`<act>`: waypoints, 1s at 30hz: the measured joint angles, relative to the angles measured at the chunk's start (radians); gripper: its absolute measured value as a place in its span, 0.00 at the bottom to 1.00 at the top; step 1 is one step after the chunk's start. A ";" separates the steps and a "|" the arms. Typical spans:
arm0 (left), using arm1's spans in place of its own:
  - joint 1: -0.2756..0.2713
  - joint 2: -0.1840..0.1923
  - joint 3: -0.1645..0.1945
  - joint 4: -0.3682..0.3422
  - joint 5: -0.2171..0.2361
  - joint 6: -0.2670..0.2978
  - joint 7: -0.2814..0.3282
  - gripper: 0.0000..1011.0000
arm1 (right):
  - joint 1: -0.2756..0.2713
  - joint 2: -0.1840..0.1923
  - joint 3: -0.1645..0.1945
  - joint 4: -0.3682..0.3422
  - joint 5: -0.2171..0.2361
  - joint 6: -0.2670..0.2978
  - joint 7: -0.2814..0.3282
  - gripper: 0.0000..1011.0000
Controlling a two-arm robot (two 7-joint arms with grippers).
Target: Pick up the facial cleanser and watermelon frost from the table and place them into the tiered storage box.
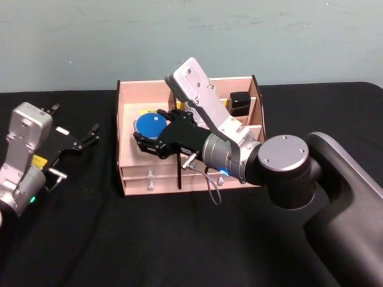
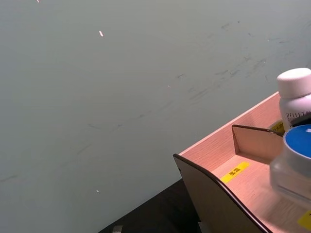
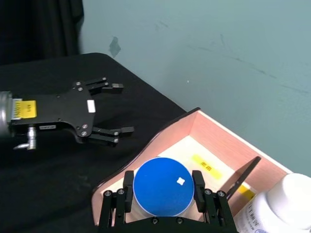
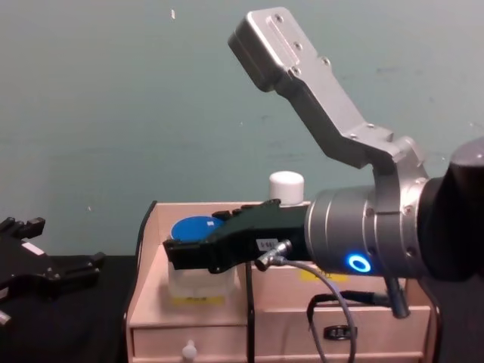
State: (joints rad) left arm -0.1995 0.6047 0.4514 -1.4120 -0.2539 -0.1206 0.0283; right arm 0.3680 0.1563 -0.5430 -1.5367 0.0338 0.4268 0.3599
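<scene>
Head view: a black worktop (image 1: 72, 239) carries the tiered storage box (image 1: 128, 173), a pale wooden stepped organiser with small drawers along its front. The right arm reaches across it from the right. The right pincer (image 1: 145, 139) is closed on a blue-lidded jar (image 1: 150, 124), which sits over the box's front-left compartment, lid facing up. The left pincer (image 1: 91, 136) rests well to the left of the box, low over the worktop, fingers spread and holding nothing.

Left wrist view: the box's dark-edged corner (image 2: 204, 184) shows with a yellow label (image 2: 235, 171) on its floor. The jar (image 2: 294, 167) has a clear body and is upright, held a little above the compartment floor. A white-capped bottle (image 2: 295, 99), also upright, stands in the compartment behind it.

Right wrist view: looking down the right pincer (image 3: 163, 194), its two fingers press on opposite sides of the round blue lid (image 3: 162, 186). The jar's axis runs vertical, straight down into the compartment. The left pincer (image 3: 112, 109) hangs open beyond the box's left wall.

Chest view: the right pincer (image 4: 175, 253) holds the jar (image 4: 195, 281) from the side, level, inside the left compartment above a drawer knob (image 4: 188, 350). The white-capped bottle (image 4: 286, 187) rises behind. My judgement: the jar is not yet seated, so lowering it the last bit, then releasing it and backing away to the right comes next.
</scene>
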 joint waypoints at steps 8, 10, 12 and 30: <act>0.000 0.000 0.000 0.000 0.000 0.000 0.000 1.00 | 0.026 -0.022 0.009 0.056 -0.007 -0.014 -0.001 0.72; 0.000 0.000 0.000 0.000 0.000 0.000 0.000 1.00 | 0.032 -0.028 0.011 0.070 -0.008 -0.016 0.000 0.72; 0.000 0.000 0.000 0.000 0.000 0.000 0.000 1.00 | 0.037 -0.032 0.013 0.082 -0.008 -0.018 0.001 0.72; 0.000 0.000 0.000 0.000 0.000 0.000 0.000 1.00 | 0.046 -0.042 0.016 0.112 -0.002 -0.017 0.010 0.72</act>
State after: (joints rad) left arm -0.1995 0.6047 0.4514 -1.4120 -0.2539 -0.1205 0.0283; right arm 0.4145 0.1138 -0.5268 -1.4251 0.0321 0.4097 0.3698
